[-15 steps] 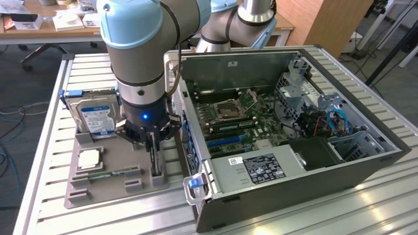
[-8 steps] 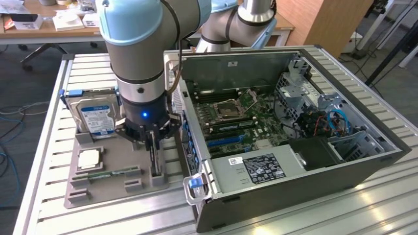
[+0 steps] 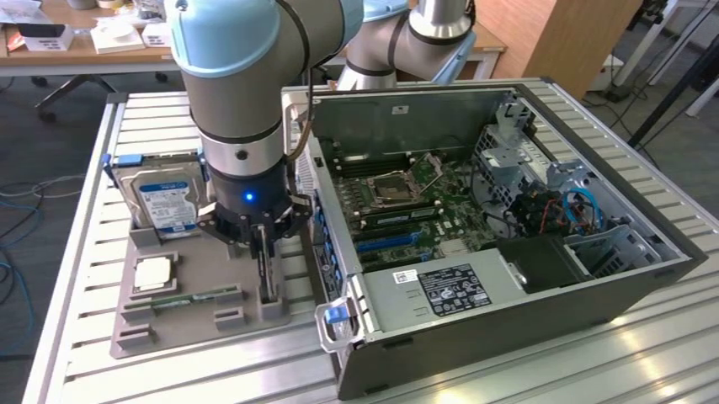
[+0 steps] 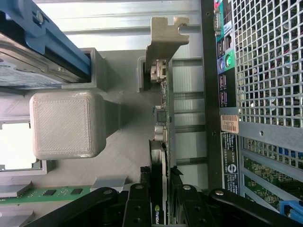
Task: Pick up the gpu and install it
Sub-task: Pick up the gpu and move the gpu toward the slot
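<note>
Gripper (image 3: 262,251) was down on the gpu (image 3: 268,282). The card stood on edge in its slot in the grey fixture tray (image 3: 202,252), on the tray side nearest the computer case (image 3: 506,332). Its lower edge sat in the slot, so it was not lifted and not installed.

In the wrist view the gripper (image 4: 159,187) straddled the card's upper edge. The fingers (image 4: 142,189) sat tight against both faces, so I read it as clamped on the gpu (image 4: 162,118). The pad contact was black on black and hard to make out, and the frame edge cut off the linkage.

The silvery bracket (image 4: 165,40) was at the card's far end from the gripper, its hooked tab clear.

In the exterior view the card was edge-on, a thin dark line with neither face readable, and the arm's wrist hid its top.

The hard drive (image 3: 167,202) stood upright in the tray just beside the arm, which covered one edge. The memory stick (image 3: 185,299) stood on edge in its groove, and a pale square chip (image 3: 153,273) sat in a recess between the two.

The case lay open side up on the slatted worktop (image 3: 157,118). The board inside was visible.
</note>
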Motion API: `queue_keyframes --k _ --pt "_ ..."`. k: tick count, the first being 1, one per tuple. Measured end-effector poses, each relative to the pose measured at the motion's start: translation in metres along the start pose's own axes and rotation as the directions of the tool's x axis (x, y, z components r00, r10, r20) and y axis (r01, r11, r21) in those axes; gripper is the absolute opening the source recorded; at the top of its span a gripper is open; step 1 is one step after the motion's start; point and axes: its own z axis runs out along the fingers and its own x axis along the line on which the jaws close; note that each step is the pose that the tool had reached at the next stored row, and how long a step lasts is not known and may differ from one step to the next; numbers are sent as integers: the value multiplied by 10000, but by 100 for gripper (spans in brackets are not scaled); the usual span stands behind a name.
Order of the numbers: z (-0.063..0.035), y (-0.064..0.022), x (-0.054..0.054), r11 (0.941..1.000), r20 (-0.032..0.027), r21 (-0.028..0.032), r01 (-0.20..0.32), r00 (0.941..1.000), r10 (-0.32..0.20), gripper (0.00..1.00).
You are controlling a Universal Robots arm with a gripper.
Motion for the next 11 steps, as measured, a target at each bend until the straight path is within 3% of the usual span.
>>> queue_keyframes --k 11 --pt "-32 1 0 10000 -1 1 1 10000 -1 27"
